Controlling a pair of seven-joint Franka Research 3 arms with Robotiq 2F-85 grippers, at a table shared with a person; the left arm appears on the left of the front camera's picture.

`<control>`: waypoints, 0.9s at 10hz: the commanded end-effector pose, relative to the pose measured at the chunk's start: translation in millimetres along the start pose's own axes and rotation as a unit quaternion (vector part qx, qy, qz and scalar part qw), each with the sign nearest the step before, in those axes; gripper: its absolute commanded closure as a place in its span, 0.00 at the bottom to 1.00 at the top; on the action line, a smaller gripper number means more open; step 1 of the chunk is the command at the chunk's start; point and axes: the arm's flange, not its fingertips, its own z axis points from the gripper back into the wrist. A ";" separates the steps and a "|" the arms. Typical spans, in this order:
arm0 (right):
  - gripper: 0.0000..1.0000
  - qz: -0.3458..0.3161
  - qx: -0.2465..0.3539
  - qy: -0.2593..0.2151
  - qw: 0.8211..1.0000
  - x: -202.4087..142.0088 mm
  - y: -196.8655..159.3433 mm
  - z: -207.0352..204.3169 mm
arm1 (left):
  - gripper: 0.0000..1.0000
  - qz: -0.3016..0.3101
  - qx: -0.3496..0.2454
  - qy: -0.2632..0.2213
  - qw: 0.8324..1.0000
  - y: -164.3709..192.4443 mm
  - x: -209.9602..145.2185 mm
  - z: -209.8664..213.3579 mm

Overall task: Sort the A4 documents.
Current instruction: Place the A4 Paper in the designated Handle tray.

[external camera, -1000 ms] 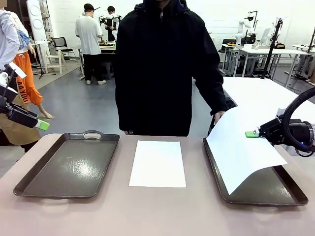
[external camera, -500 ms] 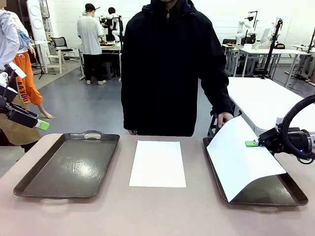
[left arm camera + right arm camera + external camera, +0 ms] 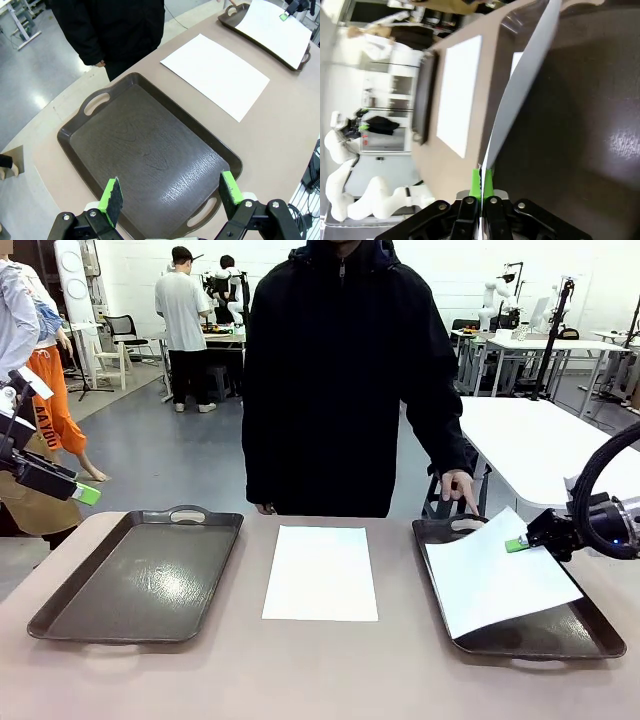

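Two A4 documents show. One white sheet [image 3: 320, 572] lies flat on the table between the two trays. The other sheet [image 3: 495, 575] slopes over the right dark tray [image 3: 530, 642], its near left corner down in the tray and its right edge raised. My right gripper [image 3: 516, 543] is shut on that raised edge; in the right wrist view the green pads [image 3: 482, 182] pinch the sheet [image 3: 525, 75] edge-on above the tray floor [image 3: 570, 125]. My left gripper [image 3: 171, 195] hangs open and empty over the near end of the left tray [image 3: 145, 150].
A person in a dark jacket stands at the far side, one hand [image 3: 458, 483] at the right tray's far handle. The left tray [image 3: 140, 575] holds nothing. My left gripper [image 3: 80, 492] is up at the far left edge of the front view.
The held sheet has come down and flattened toward the right tray with my right gripper. The person's hand has left the sheet's far corner and moved to the tray handle. The left arm stayed still.
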 end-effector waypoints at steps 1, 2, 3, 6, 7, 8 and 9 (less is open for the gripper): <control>0.99 0.006 -0.081 0.017 0.997 -2.4 20.2 -5.1 | 0.00 -0.008 -0.006 -0.002 1.000 3.5 -2.6 -1.2; 0.99 0.019 -0.094 0.024 0.995 1.2 27.1 -5.3 | 0.00 -0.008 -0.006 -0.002 1.000 3.5 -2.6 -1.2; 0.99 0.032 -0.108 0.024 0.993 6.4 34.0 -5.5 | 0.00 -0.008 -0.006 -0.002 1.000 3.5 -2.6 -1.2; 0.99 0.014 -0.149 0.032 0.988 8.7 26.6 -9.4 | 0.00 -0.008 -0.006 -0.002 1.000 3.5 -2.6 -1.2; 0.99 0.000 -0.171 0.035 0.985 5.1 16.4 -9.3 | 0.00 -0.008 -0.006 -0.002 1.000 3.5 -2.6 -1.2; 0.99 -0.011 -0.179 0.027 0.983 2.1 9.6 -6.4 | 0.00 -0.008 -0.006 -0.002 1.000 3.5 -2.6 -1.2; 0.99 -0.015 -0.181 0.023 0.983 -0.4 5.3 -3.8 | 0.00 -0.008 -0.006 -0.002 1.000 3.5 -2.6 -1.2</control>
